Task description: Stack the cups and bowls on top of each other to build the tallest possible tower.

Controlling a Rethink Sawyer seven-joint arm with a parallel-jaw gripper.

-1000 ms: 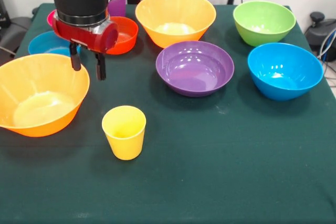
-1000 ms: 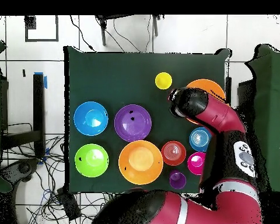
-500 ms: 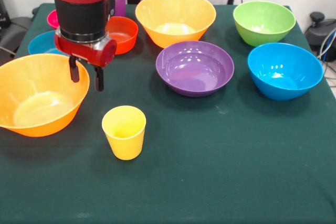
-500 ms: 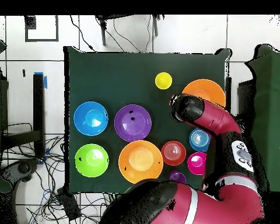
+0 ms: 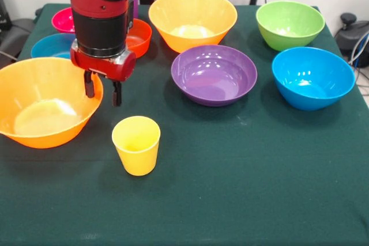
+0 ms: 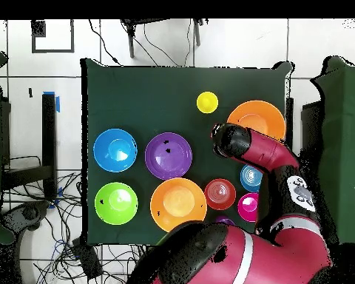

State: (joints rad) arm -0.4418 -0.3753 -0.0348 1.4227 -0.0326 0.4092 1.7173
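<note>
Green cloth table, bowls ringed round. The yellow cup stands alone, upright, at five o'clock just below the gripper, whose jaws hang apart, empty. I'd centre over the rim, then descend straight.

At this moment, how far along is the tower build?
Nothing looks stacked yet: every bowl sits apart on the table, and the yellow cup stands alone on the cloth. In hand: the end effector, open and empty, hangs by the rim of the near orange bowl, just behind the cup. Left: all of the stacking, including the purple bowl, green bowl and the rest.
</note>
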